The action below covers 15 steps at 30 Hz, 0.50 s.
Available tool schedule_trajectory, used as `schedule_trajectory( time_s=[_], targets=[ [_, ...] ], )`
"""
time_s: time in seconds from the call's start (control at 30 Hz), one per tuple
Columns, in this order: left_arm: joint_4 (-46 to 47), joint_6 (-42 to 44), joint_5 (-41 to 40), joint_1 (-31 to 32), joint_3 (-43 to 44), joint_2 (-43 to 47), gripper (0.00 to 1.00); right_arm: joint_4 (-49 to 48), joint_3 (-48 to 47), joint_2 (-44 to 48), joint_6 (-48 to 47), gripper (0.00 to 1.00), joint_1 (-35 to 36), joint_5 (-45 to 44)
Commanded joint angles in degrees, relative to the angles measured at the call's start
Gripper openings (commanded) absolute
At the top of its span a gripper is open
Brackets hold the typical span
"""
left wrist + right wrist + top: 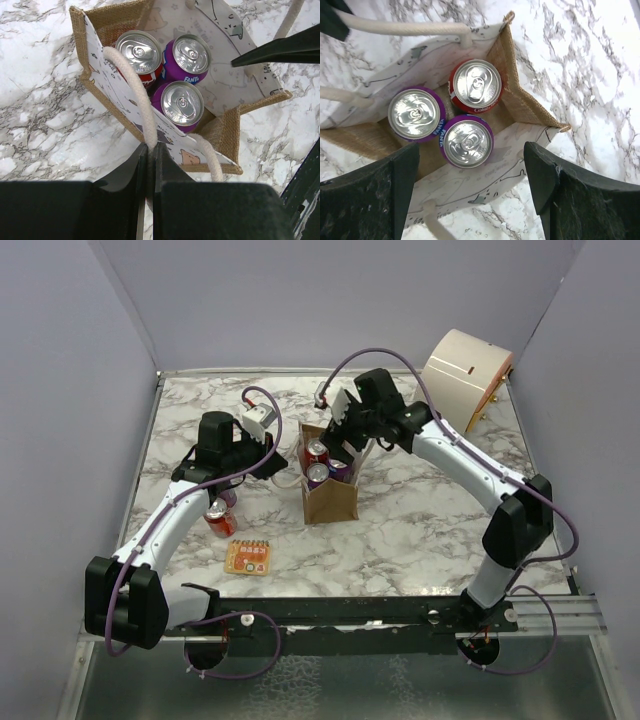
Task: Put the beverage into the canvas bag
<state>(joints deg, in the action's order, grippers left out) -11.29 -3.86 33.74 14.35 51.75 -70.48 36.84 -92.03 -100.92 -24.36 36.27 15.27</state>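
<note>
Right gripper (472, 150) is hanging wide open over the bag (330, 502) mid-table, with three cans (468, 141) sitting inside and one red can (219, 519) waiting on the table to its near left. Left gripper (149, 155) is pinching a rope handle (135, 90). I'd be keeping that pull gentle so the bag isn't tipping.

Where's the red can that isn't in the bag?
In the top view the red can sits on the left side of the table, against the left arm, left of the canvas bag and just beyond the orange packet.
</note>
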Motion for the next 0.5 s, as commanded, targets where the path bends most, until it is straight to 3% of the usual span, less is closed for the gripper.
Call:
schedule_trajectory(
  time_s=[0.0,0.33,0.47],
  targets=[
    [-0.70,1.34,-0.47,0.22,1.02,1.49,0.00,1.00,-2.08,6.09,-1.43,0.84,-0.21,6.59],
    [-5.37,4.58,-0.25,0.22,5.57,0.27,0.11,1.49,0.61,16.29,-1.49,0.85,-0.23,10.42],
    [-7.07,6.07,1.40,0.24,7.14,0.78,0.23,0.92,3.83,20.50,-3.33,0.85,-0.25,8.65]
  ],
)
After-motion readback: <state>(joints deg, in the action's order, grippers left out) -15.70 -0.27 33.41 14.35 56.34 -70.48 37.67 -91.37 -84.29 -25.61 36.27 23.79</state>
